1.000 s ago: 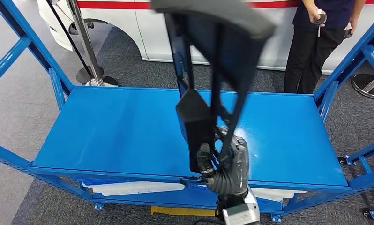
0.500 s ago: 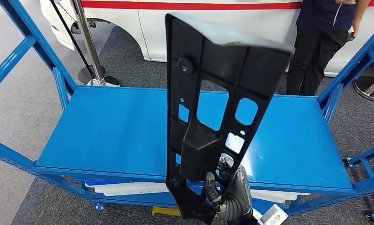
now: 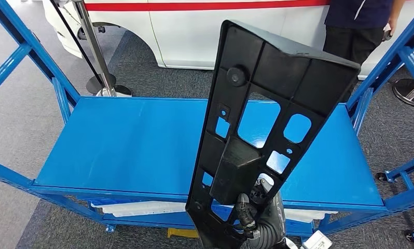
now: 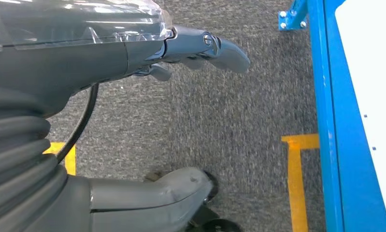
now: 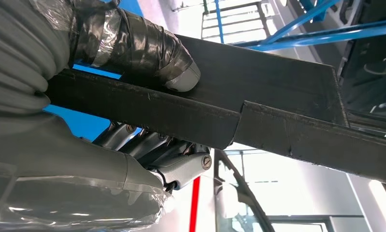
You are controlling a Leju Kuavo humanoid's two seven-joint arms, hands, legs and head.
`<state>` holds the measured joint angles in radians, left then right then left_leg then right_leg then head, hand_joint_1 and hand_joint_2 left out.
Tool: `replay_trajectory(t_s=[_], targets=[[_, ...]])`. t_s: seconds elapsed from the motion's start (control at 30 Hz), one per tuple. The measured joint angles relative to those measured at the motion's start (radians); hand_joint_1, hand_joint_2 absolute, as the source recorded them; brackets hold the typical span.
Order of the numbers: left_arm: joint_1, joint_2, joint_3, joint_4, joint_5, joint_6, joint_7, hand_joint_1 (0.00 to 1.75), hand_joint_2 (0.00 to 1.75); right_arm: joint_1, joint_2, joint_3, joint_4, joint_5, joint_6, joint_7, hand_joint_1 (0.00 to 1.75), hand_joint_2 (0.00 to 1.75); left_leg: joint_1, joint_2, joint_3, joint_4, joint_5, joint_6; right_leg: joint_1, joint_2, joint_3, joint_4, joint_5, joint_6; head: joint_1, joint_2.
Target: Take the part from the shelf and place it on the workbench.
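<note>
1. Black plastic part [image 3: 257, 129]: long flat panel with ribs, a round boss and several rectangular cut-outs; held upright and leaning slightly to the right in the head view, in front of the blue shelf [image 3: 127, 150]; lower end gripped, upper end reaching up toward the white car body [image 3: 194, 36].
2. Right hand [image 3: 262, 218]: low in the head view, clasping the lower end of the part; in the right wrist view, taped thumb [image 5: 147, 53] pressed on one face of the part's edge [image 5: 278, 116], grey fingers [image 5: 152, 150] curled against the opposite face; pinching the part between them.
3. Left hand [image 4: 133, 43]: hanging over grey carpet [image 4: 230, 121] beside a blue frame rail [image 4: 336, 121]; fingers [image 4: 225, 48] extended and apart from the thumb [image 4: 157, 193], holding nothing.
4. Shelf surface: flat blue deck with blue uprights at both sides; white panel [image 3: 148, 208] lying on the tier beneath.
5. Background: person in dark clothing [image 3: 358, 31] standing beyond the shelf at upper right; chrome stanchion post [image 3: 93, 49] at upper left; yellow floor marking [image 4: 297, 179].
</note>
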<state>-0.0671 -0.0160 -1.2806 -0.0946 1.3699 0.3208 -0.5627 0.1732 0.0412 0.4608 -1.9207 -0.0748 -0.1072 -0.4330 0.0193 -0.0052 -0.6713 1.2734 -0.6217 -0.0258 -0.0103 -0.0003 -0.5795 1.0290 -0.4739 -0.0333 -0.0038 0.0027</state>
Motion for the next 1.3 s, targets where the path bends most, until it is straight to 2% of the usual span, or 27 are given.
replay_trajectory(t_s=[0.1,0.17,0.2,0.23,0.27,0.3,0.33,0.37,0.4,0.43,0.5,0.57,0.67,0.7,0.77,0.83,0.87,0.9,0.93,1.03,1.07,1.1,1.17,1.2,1.23,1.27,1.3], targets=[[0.0,0.0,0.0,0.0,0.0,0.0,0.0,0.0,1.75,0.002,0.0,-0.001,0.0,0.0,0.0,0.0,1.75,1.75,0.0,0.0,-0.008,0.017,-0.005,0.0,0.001,0.0,0.0,0.0,0.0,0.0,0.0,0.0],[0.001,0.0,0.0,0.0,0.0,0.0,0.0,0.0,1.75,0.006,0.0,-0.005,0.0,-0.001,0.0,0.0,1.75,1.75,-0.001,0.0,0.022,-0.046,0.048,0.006,0.004,0.002,0.003,0.0,-0.001,-0.001,0.0,0.0],[0.0,0.0,0.0,0.002,0.0,0.0,0.0,0.0,1.75,0.008,0.0,-0.007,0.0,-0.001,0.0,0.0,1.75,1.75,-0.004,0.0,0.056,-0.118,0.084,0.015,0.006,0.002,0.004,0.001,-0.002,0.002,0.0,0.0],[-0.002,-0.001,0.0,0.004,0.001,0.0,0.001,0.0,1.75,0.012,0.001,-0.01,-0.001,-0.006,0.006,-0.006,1.75,1.75,-0.006,0.002,0.091,-0.199,0.129,0.031,0.007,0.003,-0.001,0.016,-0.016,0.013,0.0,0.0],[-0.003,-0.002,-0.001,0.006,0.003,-0.001,0.003,0.0,1.75,0.017,0.001,-0.015,-0.003,-0.012,0.015,-0.016,1.75,1.75,-0.008,0.004,0.111,-0.251,0.15,0.044,0.006,0.003,-0.019,0.059,-0.047,0.025,0.0,0.0],[-0.004,-0.004,-0.001,0.008,0.006,-0.001,0.005,0.0,1.75,0.025,0.001,-0.02,-0.006,-0.018,0.026,-0.028,1.75,1.75,-0.009,0.006,0.12,-0.282,0.163,0.055,0.005,0.003,-0.045,0.123,-0.087,0.038,0.0,0.0],[-0.004,-0.006,-0.002,0.009,0.008,-0.002,0.007,0.0,1.75,0.037,0.001,-0.027,-0.01,-0.024,0.039,-0.043,1.75,1.75,-0.007,0.008,0.116,-0.285,0.171,0.063,0.002,0.002,-0.073,0.194,-0.128,0.049,0.0,0.0],[-0.003,-0.006,-0.002,0.01,0.011,-0.002,0.008,0.0,1.75,0.047,0.002,-0.033,-0.013,-0.026,0.048,-0.054,1.75,1.75,-0.008,0.008,0.11,-0.282,0.171,0.063,-0.001,0.002,-0.093,0.251,-0.151,0.053,0.001,0.0],[-0.003,-0.008,-0.003,0.01,0.012,-0.002,0.009,0.0,1.75,0.057,0.002,-0.039,-0.017,-0.027,0.056,-0.061,1.75,1.75,-0.008,0.008,0.105,-0.277,0.172,0.063,-0.003,0.002,-0.093,0.264,-0.149,0.055,0.001,0.0],[-0.003,-0.009,-0.005,0.011,0.014,-0.002,0.008,0.0,1.75,0.064,0.002,-0.044,-0.021,-0.026,0.063,-0.069,1.75,1.75,-0.007,0.008,0.1,-0.271,0.172,0.062,-0.006,0.001,-0.073,0.235,-0.128,0.057,0.001,0.0],[-0.004,-0.013,-0.009,0.012,0.017,-0.002,0.005,0.0,1.75,0.078,0.002,-0.05,-0.028,-0.021,0.072,-0.088,1.75,1.75,-0.008,0.008,0.092,-0.259,0.171,0.059,-0.011,0.001,0.001,0.109,-0.075,0.057,0.001,0.0],[-0.004,-0.016,-0.015,0.015,0.021,-0.004,0.001,0.0,1.75,0.096,0.002,-0.052,-0.031,-0.012,0.074,-0.115,1.75,1.75,-0.01,0.006,0.084,-0.248,0.172,0.048,-0.008,0.002,0.044,0.024,-0.051,0.048,0.0,0.0],[-0.003,-0.018,-0.021,0.019,0.024,-0.006,0.003,0.0,1.75,0.115,0.0,-0.052,-0.031,-0.007,0.076,-0.135,1.75,1.75,-0.01,0.005,0.078,-0.248,0.181,0.026,-0.003,0.004,0.037,0.013,-0.038,0.027,0.0,0.0],[-0.003,-0.018,-0.024,0.022,0.025,-0.006,0.005,0.0,1.75,0.116,0.0,-0.052,-0.032,-0.007,0.076,-0.136,1.75,1.75,-0.008,0.005,0.073,-0.241,0.172,0.02,-0.004,0.003,0.032,0.011,-0.03,0.019,0.0,0.0],[-0.003,-0.019,-0.029,0.026,0.027,-0.007,0.013,0.0,1.75,0.117,0.0,-0.052,-0.033,-0.007,0.075,-0.137,1.75,1.75,-0.005,0.005,0.048,-0.183,0.114,0.011,-0.008,-0.001,0.017,0.007,-0.014,0.004,0.0,0.0],[-0.004,-0.021,-0.035,0.029,0.029,-0.007,0.023,0.0,1.75,0.117,0.0,-0.052,-0.033,-0.007,0.074,-0.135,1.75,1.75,-0.004,0.005,0.008,-0.059,0.025,0.005,-0.005,-0.004,-0.005,0.008,0.002,-0.003,0.0,0.0],[-0.004,-0.021,-0.038,0.031,0.029,-0.007,0.026,0.0,1.75,0.117,0.0,-0.052,-0.033,-0.007,0.074,-0.134,1.75,1.75,-0.004,0.005,-0.002,-0.007,-0.003,0.003,-0.004,-0.005,-0.018,0.01,0.011,-0.003,0.0,0.0],[-0.004,-0.022,-0.041,0.032,0.03,-0.007,0.029,0.0,1.75,0.117,0.0,-0.052,-0.033,-0.007,0.074,-0.133,1.75,1.75,-0.004,0.005,0.003,0.015,-0.014,0.003,-0.002,-0.005,-0.03,0.012,0.019,-0.003,0.0,0.0],[-0.004,-0.022,-0.043,0.033,0.03,-0.007,0.031,0.0,1.75,0.117,0.0,-0.052,-0.033,-0.007,0.074,-0.132,1.75,1.75,-0.004,0.005,0.03,-0.003,-0.006,0.004,-0.001,-0.005,-0.042,0.014,0.027,-0.002,0.0,0.0],[-0.008,-0.022,-0.047,0.035,0.03,-0.007,0.033,0.0,1.75,0.117,0.0,-0.052,-0.035,-0.007,0.074,-0.13,1.75,1.75,-0.007,0.005,0.177,-0.212,0.052,0.017,0.0,-0.005,-0.067,0.02,0.049,0.008,0.0,0.0],[-0.01,-0.023,-0.049,0.037,0.03,-0.007,0.033,0.0,1.75,0.117,0.0,-0.052,-0.037,-0.008,0.075,-0.128,1.75,1.75,-0.01,0.004,0.206,-0.261,0.064,0.023,0.0,-0.005,-0.071,0.02,0.056,0.014,0.0,0.0],[-0.012,-0.023,-0.052,0.038,0.03,-0.008,0.033,0.0,1.75,0.118,-0.001,-0.053,-0.038,-0.008,0.075,-0.126,1.75,1.75,-0.014,0.003,0.217,-0.284,0.069,0.027,0.0,-0.006,-0.073,0.019,0.064,0.021,0.0,0.0],[-0.011,-0.025,-0.055,0.04,0.031,-0.01,0.033,0.0,1.75,0.118,-0.001,-0.053,-0.039,-0.009,0.076,-0.124,1.75,1.75,-0.016,0.002,0.209,-0.285,0.086,0.037,-0.001,-0.006,-0.073,0.013,0.079,0.034,0.001,0.0],[-0.011,-0.026,-0.057,0.041,0.032,-0.011,0.034,0.0,1.75,0.118,-0.002,-0.053,-0.039,-0.011,0.077,-0.123,1.75,1.75,-0.014,0.005,0.204,-0.288,0.098,0.042,-0.002,-0.005,-0.076,0.015,0.075,0.04,0.001,0.0],[-0.01,-0.027,-0.059,0.041,0.033,-0.012,0.035,0.0,1.75,0.119,-0.002,-0.053,-0.04,-0.013,0.079,-0.122,1.75,1.75,-0.011,0.008,0.195,-0.292,0.11,0.05,-0.002,-0.003,-0.082,0.028,0.054,0.045,0.001,0.0],[-0.01,-0.027,-0.061,0.041,0.034,-0.013,0.035,0.0,1.75,0.12,-0.003,-0.053,-0.04,-0.015,0.081,-0.121,1.75,1.75,-0.009,0.012,0.184,-0.295,0.123,0.057,-0.002,-0.002,-0.093,0.058,0.013,0.049,0.001,0.0],[-0.011,-0.028,-0.061,0.042,0.034,-0.014,0.037,0.0,1.75,0.121,-0.003,-0.053,-0.041,-0.017,0.083,-0.12,1.75,1.75,-0.008,0.015,0.17,-0.295,0.134,0.062,-0.004,-0.001,-0.106,0.107,-0.041,0.053,0.001,0.0]])
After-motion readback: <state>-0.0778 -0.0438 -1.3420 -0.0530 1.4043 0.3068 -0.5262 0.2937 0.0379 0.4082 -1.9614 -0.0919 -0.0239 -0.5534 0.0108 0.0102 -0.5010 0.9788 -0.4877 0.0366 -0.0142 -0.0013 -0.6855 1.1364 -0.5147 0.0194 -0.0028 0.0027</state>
